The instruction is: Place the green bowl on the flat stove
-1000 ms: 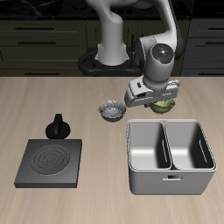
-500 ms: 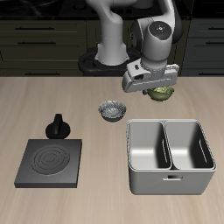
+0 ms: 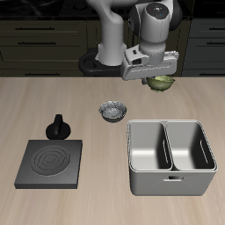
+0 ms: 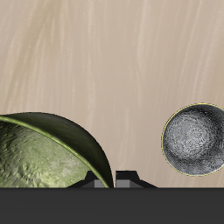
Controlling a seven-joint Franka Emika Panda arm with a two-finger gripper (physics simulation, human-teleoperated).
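- Exterior view: your pincer (image 3: 158, 79) hangs above the desk (image 3: 53, 97), toward its back, with the green bowl (image 3: 162, 83) clamped at its tip and clear of the surface.
- Only part of the bowl shows below the pincer's body; the fingers themselves are hidden there, so how far apart they stand cannot be read in this view.
- The stove (image 3: 51, 163) lies flat near the desk's front edge, well apart from the bowl, with its knob (image 3: 58, 126) on the edge facing the back.
- The grey bowl (image 3: 112, 111) sits on the desk between the stove and the basin (image 3: 171, 158), nearer the back than both.
- Wrist view: the green bowl (image 4: 48, 153) fills the space right beside the fingers (image 4: 128, 179), tilted so you see its mottled inside; its rim sits by a fingertip.
- The grey bowl (image 4: 196, 140) lies on the desk (image 4: 105, 61) below, apart from the green one.
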